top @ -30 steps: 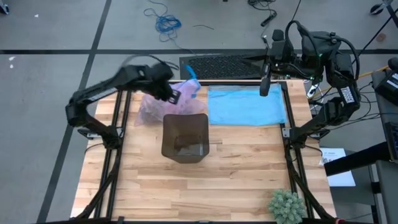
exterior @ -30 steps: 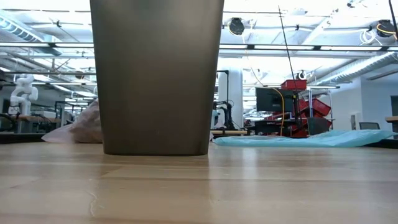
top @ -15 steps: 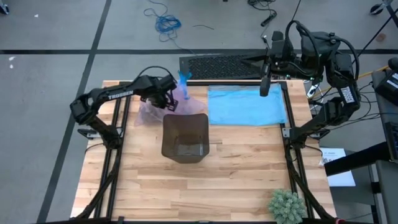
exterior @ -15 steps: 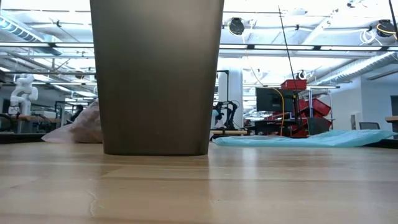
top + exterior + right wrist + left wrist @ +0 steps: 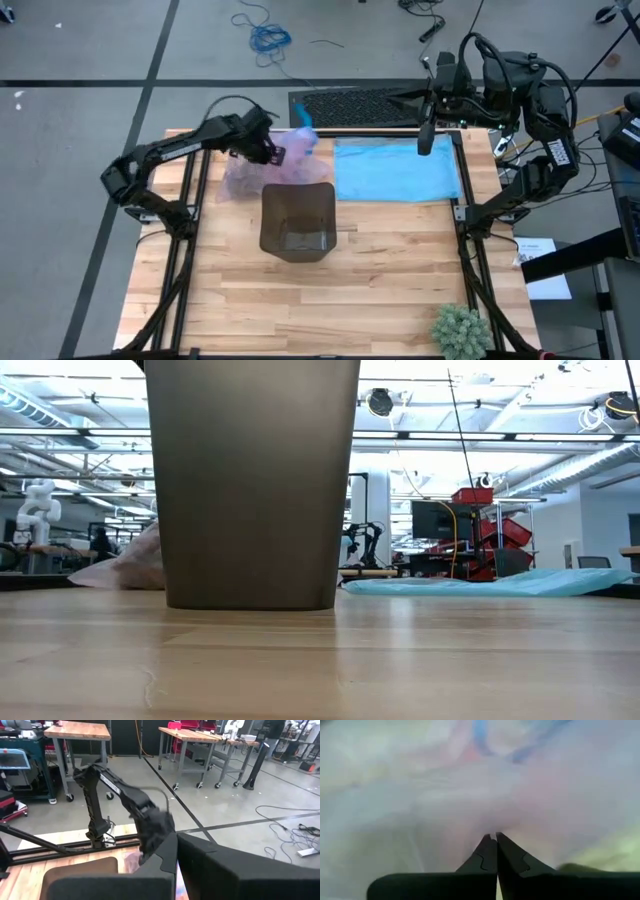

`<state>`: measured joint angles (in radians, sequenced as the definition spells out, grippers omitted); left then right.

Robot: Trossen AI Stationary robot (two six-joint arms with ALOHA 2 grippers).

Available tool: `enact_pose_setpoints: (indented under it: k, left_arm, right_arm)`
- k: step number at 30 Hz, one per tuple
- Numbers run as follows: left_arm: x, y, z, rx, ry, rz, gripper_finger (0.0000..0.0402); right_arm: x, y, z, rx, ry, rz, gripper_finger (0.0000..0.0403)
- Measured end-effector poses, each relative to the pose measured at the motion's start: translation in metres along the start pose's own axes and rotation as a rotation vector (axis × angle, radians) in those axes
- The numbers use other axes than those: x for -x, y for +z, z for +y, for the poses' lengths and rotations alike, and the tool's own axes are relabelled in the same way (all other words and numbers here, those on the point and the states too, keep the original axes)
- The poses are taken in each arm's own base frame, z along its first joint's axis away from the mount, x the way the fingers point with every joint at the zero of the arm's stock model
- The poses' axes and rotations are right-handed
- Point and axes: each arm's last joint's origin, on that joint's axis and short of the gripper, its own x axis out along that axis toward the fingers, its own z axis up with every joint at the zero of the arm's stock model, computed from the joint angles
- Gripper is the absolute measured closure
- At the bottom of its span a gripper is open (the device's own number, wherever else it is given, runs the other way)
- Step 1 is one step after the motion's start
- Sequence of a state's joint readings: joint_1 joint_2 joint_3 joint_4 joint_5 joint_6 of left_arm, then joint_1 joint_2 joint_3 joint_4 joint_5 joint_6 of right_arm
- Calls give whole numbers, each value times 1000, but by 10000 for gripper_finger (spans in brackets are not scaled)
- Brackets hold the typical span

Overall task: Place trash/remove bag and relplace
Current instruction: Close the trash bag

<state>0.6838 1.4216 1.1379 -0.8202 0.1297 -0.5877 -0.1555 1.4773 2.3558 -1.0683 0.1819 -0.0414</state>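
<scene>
Step in hand, by the look of it: removing the old bag. The left gripper [image 5: 272, 150] is raised over the table just behind the bin with fingers pinched together into the bag [image 5: 262, 166], apparently holding the film. The bag is a crumpled lavender-pink translucent heap lying just behind the bin [image 5: 297, 220], already out of it. The bin stands unlined and empty. Next move likely: clear the bag aside, then fit the light blue bag [image 5: 395, 170]. The right gripper [image 5: 426, 140] is parked at the far-right corner, fingers closed, empty.
</scene>
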Motion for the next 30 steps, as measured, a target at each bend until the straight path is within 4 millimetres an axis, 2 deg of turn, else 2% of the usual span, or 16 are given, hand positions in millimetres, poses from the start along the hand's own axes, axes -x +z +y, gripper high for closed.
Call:
enact_pose_setpoints:
  k: [6, 8, 10, 16, 20, 30]
  left_arm:
    - [69, 4, -21, -22, -170, -225, 402]
    - [80, 6, -27, -39, -219, -283, 402]
    - [81, 5, -29, -47, -231, -288, 402]
    - [48, 13, -32, -68, -188, -212, 402]
    - [13, 22, -31, -127, -99, -153, 402]
    - [-70, 32, -3, -107, 80, 82, 402]
  right_arm:
    - [0, 0, 0, 3, -1, -1, 401]
    - [0, 0, 0, 5, -1, -2, 401]
    - [0, 0, 0, 5, -1, -3, 401]
    - [0, 3, 0, 0, -2, -26, 401]
    - [0, 3, 0, -8, -2, -33, 401]
    - [0, 4, 0, -57, -2, -36, 401]
